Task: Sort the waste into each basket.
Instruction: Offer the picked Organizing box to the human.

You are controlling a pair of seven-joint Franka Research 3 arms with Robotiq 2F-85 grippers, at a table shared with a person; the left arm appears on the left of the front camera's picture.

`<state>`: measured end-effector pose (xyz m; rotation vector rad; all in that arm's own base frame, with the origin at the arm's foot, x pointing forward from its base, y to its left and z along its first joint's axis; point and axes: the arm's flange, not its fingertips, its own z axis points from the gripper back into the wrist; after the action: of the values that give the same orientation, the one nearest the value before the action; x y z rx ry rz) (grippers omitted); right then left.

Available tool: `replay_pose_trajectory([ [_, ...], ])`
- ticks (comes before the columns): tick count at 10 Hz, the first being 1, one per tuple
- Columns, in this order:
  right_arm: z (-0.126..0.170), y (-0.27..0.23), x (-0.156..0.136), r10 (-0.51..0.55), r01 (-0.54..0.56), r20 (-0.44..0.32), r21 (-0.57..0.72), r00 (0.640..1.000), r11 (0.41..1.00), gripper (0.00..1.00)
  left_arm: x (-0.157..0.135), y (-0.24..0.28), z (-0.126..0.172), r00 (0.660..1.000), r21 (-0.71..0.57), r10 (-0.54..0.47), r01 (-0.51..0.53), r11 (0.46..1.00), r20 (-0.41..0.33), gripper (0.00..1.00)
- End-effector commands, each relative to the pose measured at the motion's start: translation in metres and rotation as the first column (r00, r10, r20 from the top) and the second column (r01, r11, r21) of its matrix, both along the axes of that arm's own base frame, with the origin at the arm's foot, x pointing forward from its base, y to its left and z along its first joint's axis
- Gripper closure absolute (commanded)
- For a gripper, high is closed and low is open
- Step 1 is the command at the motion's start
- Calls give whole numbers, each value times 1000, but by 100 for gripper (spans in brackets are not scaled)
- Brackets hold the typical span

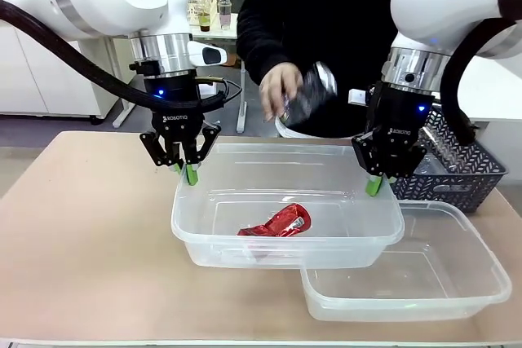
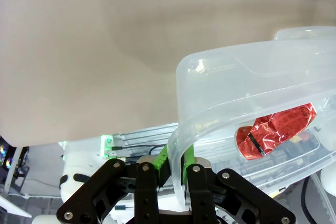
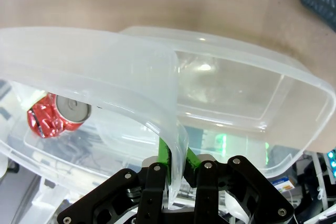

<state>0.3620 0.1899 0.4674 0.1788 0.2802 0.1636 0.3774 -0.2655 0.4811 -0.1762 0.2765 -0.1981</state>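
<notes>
Front view: both tools pinch one tub's rim so it hangs level above the surface.
Left tool (image 1: 189, 170): clenched on the held tub (image 1: 245, 238), far-left rim.
Right tool (image 1: 373, 182): clenched on its far-right rim.
Red can (image 1: 277, 223): crushed, lying inside.
Second tub (image 1: 481, 275): on the surface, near right.

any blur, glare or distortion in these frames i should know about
Front view: the person's hand and the object it holds are motion-blurred; the rest is sharp. Left wrist view: the crushed red can is seen clearly through the tub's open top. Right wrist view: a glare spot sits on the second tub, and wide-angle curvature shows.
</notes>
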Motion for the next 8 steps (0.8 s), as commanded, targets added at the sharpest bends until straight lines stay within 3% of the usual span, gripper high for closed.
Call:
replay_pose_trajectory([
  [1, 1, 0, 1, 0, 0, 14, 9, 1000, 1000, 94, -1, 1, 2, 1000, -2, -3, 3, 1000, 7, 93],
  [8, 1, 0, 1, 0, 0, 14, 9, 1000, 1000, 94, -1, 1, 2, 1000, -2, -3, 3, 1000, 7, 93],
])
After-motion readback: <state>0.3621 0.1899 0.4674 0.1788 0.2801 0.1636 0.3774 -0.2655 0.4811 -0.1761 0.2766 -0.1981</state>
